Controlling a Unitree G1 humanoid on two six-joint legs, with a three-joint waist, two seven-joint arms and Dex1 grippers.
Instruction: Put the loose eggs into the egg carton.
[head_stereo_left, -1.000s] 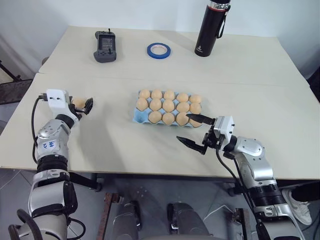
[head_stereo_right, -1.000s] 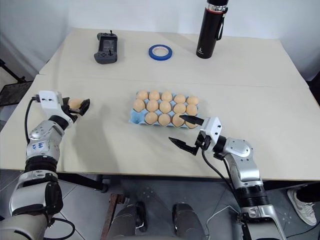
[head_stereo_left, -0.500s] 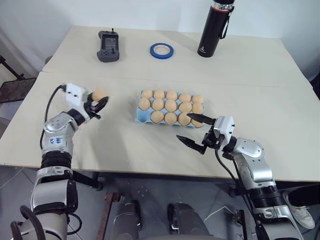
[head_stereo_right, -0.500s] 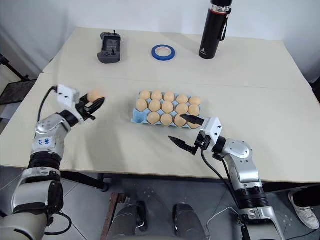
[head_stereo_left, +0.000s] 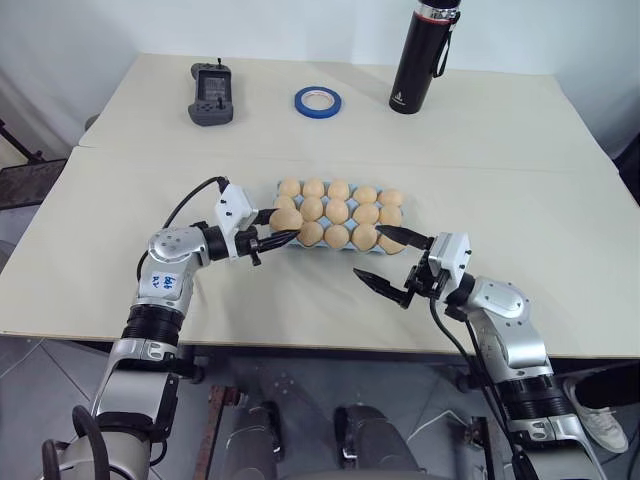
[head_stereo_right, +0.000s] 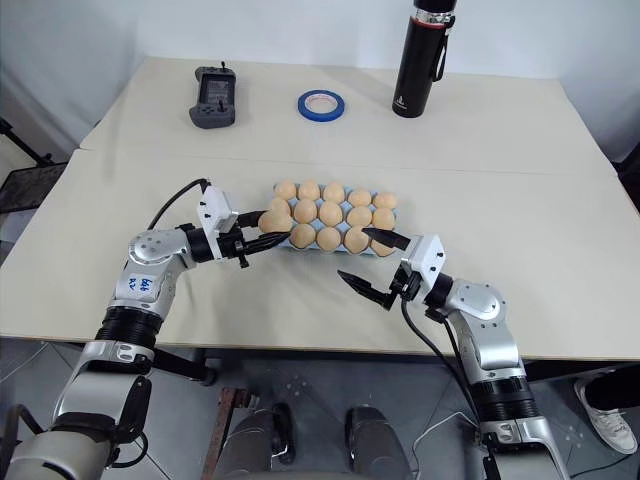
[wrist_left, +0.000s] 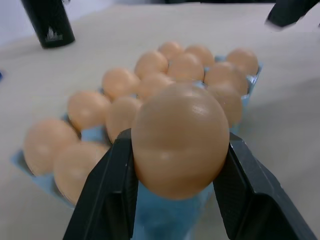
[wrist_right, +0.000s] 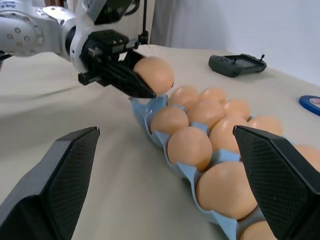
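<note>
Now 1 egg (wrist_left: 180, 140) – upright – clamped by left hand (head_stereo_left: 278, 238).

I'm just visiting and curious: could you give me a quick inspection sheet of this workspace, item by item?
Surface: pale beige table, with a seam running across it.
Job's things: light blue egg carton, nearly full of eggs; one egg held at the carton's left end.
Clutter: handheld controller, blue tape ring and black bottle along the far side.
Grippers: left gripper has its fingers shut on the egg; right gripper is open beside the carton's right end.
Cables: black cable looping over the left arm; another under the right arm.
Surroundings: white wall behind, grey floor below.
</note>
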